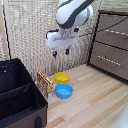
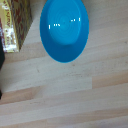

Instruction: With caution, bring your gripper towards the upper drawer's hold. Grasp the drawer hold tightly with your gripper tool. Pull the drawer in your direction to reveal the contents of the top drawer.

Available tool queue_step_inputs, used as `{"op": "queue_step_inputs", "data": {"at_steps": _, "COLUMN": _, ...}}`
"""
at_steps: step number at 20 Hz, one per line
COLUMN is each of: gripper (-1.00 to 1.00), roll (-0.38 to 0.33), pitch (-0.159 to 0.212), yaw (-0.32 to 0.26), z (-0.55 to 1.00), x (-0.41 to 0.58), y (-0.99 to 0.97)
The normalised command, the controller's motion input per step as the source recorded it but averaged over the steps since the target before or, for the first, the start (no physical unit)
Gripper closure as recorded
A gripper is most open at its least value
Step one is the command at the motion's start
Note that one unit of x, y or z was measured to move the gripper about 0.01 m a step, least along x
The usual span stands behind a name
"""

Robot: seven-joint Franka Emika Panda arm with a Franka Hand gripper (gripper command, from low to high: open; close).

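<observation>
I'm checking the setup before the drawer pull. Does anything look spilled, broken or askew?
Nothing stands out. The blue bowl, yellow bowl and box sit upright on the floor, both dresser drawers look shut, and the gripper hangs empty.

A: any readable text or labels in either view?
B: none. printed box (image 1: 44, 83) beside the blue bowl (image 1: 64, 91) has yellow-red graphics, but the lettering is too blurred to read.

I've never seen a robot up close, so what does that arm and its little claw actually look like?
The arm is bulky, white and rounded, with a dark band at one joint. It ends in a flat white plate carrying the gripper: two short dark fingers with blue tips.
</observation>
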Motion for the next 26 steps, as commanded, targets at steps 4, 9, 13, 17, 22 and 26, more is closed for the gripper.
{"op": "queue_step_inputs", "data": {"at_steps": 4, "gripper": -1.00, "roll": -0.277, "pitch": 0.025, "yaw": 0.007, "z": 0.14, "x": 0.060, "y": 0.08}}
{"op": "queue_step_inputs", "data": {"at_steps": 9, "gripper": -1.00, "roll": -0.365, "pitch": 0.035, "yaw": 0.013, "z": 0.22, "x": 0.105, "y": 0.08}}
{"op": "queue_step_inputs", "data": {"at_steps": 13, "gripper": -1.00, "roll": -0.354, "pitch": 0.032, "yaw": 0.017, "z": 0.25, "x": 0.112, "y": 0.07}}
{"op": "queue_step_inputs", "data": {"at_steps": 17, "gripper": -1.00, "roll": -0.325, "pitch": 0.028, "yaw": 0.060, "z": 0.29, "x": 0.132, "y": 0.00}}
{"op": "queue_step_inputs", "data": {"at_steps": 22, "gripper": -1.00, "roll": -0.253, "pitch": 0.088, "yaw": 0.165, "z": 0.25, "x": 0.045, "y": 0.00}}
{"op": "queue_step_inputs", "data": {"at_steps": 26, "gripper": -1.00, "roll": -0.252, "pitch": 0.087, "yaw": 0.219, "z": 0.11, "x": 0.000, "y": 0.00}}
